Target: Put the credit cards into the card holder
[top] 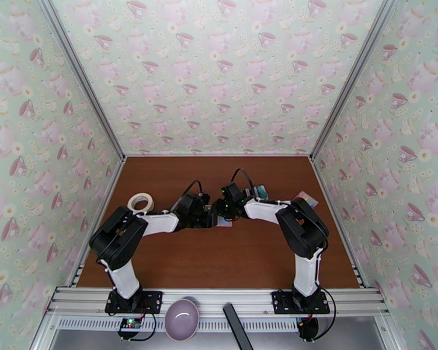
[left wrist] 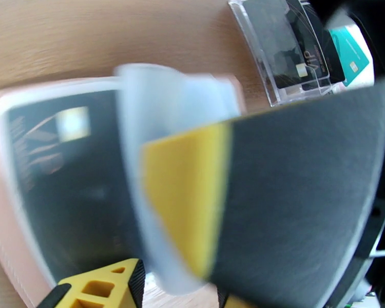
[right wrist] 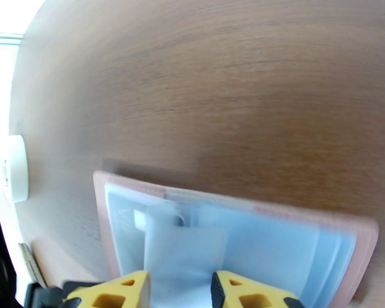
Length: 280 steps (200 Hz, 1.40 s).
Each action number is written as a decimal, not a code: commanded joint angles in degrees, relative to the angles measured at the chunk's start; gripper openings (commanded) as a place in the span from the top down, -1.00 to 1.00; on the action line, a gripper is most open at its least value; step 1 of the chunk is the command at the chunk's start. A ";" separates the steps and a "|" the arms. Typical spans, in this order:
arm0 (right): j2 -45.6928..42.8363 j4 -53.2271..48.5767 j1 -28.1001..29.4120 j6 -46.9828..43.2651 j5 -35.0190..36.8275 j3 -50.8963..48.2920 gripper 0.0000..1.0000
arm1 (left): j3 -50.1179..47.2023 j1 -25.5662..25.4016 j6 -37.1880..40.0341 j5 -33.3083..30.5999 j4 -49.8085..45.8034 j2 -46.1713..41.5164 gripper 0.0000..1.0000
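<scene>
Tape first: a white roll of tape lies flat on the left of the brown wooden table, just beyond the left arm's elbow. That's the overhead cam. Both arms reach in and meet mid-table over the small pink fold-over card holder, which is just a pinkish sliver under them from up there.

The left wrist cam gives way more detail. The holder lies open on the table with a black credit card in its pocket, and a clear plastic pocket leaf bulges up from it. Right at the lens is a black and yellow finger of the right pincer, blurry and tilted. The left pincer has its yellow fingers partway apart at the bottom edge. Honestly can't tell if it's gripping anything. Top right is a clear acrylic stand with more black cards upright in it and a teal card just beside them.

The right wrist cam gets the holder's pale blue pockets and pink rim head-on. The right pincer also has its fingers partway apart, with the raised clear leaf between them. Whether it's actually clamped, I can't tell.

Further right on the overhead, a small multicoloured object sits by the right wall, too tiny to identify. A lavender bowl and a black bar rest on the metal rail between the arm bases. The walls are pale green teapot-and-teacup wallpaper.
</scene>
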 commanded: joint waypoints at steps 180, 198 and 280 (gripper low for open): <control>-4.65 -2.33 -4.09 -0.79 -0.90 -2.22 0.20 | -1.64 -2.53 -2.72 -10.13 -5.15 3.37 0.50; -3.48 -1.61 -4.12 -0.79 -1.42 -1.22 0.19 | -1.90 -2.46 -2.74 -9.67 -5.02 3.17 0.49; 0.65 -0.93 -4.17 -0.79 -3.52 2.89 0.18 | -2.23 -2.18 -2.72 -8.66 -4.66 2.83 0.44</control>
